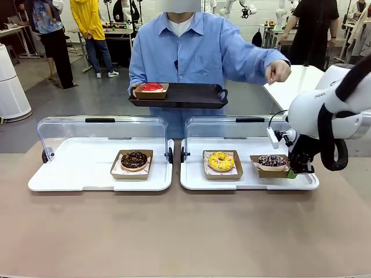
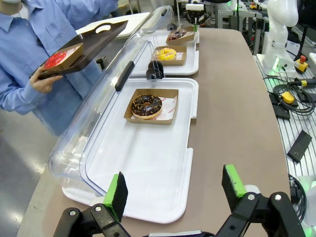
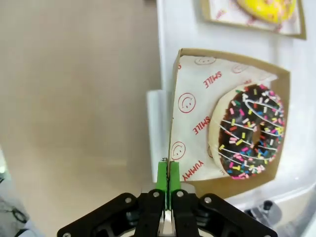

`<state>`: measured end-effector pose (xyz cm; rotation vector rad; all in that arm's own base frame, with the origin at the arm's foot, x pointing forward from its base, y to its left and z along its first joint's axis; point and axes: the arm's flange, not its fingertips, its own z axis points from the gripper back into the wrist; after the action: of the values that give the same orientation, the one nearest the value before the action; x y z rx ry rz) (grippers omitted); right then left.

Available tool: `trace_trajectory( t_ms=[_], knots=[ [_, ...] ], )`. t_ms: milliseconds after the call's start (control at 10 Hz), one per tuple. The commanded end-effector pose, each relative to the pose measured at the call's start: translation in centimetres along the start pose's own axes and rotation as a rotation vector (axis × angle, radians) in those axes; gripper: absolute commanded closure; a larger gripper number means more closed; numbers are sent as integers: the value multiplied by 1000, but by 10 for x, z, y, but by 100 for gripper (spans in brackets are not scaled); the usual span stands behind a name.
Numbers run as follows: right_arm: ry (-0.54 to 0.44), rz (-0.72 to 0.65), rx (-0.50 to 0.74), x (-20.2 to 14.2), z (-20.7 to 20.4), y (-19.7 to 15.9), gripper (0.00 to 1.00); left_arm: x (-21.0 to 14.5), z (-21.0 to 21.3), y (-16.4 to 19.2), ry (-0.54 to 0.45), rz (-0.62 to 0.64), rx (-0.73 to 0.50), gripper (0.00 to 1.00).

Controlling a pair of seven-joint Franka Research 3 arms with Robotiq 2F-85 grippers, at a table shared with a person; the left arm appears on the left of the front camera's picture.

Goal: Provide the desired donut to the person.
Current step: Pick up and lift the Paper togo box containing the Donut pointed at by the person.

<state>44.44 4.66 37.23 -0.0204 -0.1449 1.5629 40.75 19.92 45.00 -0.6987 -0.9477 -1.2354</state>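
Observation:
A chocolate donut with coloured sprinkles [image 1: 272, 160] [image 3: 252, 131] sits in a brown cardboard tray [image 3: 171, 123] at the right end of the right white case. My right gripper [image 1: 293, 171] [image 3: 168, 174] is shut on the near wall of that cardboard tray, green pads pinched together. The person [image 1: 197, 52] in a light blue shirt stands across the table, holding a black serving tray [image 1: 191, 97] with a red donut [image 1: 152, 87] in one hand; the other hand [image 1: 278, 71] reaches out to the right. My left gripper [image 2: 175, 186] hangs open off to the left of the left case.
A yellow donut [image 1: 221, 161] lies left of the sprinkled one in the right white case [image 1: 249, 183]. The left white case [image 1: 69, 174] holds a chocolate nut donut [image 1: 134, 159]. Both clear lids stand open at the far side. Bare table lies in front.

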Motion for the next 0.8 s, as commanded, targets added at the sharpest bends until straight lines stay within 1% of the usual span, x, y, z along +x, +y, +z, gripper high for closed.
trace_trajectory(
  t_ms=[0,200,400,500,700],
  knots=[
    [51,-27,-10,13,26,30,100,0,2,-1,-5,-2,5,0],
    [71,-25,-30,24,60,49,100,0,2,-1,-5,-2,5,0],
    [107,-46,-55,36,105,61,100,0,2,-1,-5,-2,5,0],
    [136,-60,-71,42,126,65,100,0,2,-1,-5,-2,5,0],
    [173,-103,-60,55,169,63,100,0,2,-1,-5,-2,5,0]
  ],
)
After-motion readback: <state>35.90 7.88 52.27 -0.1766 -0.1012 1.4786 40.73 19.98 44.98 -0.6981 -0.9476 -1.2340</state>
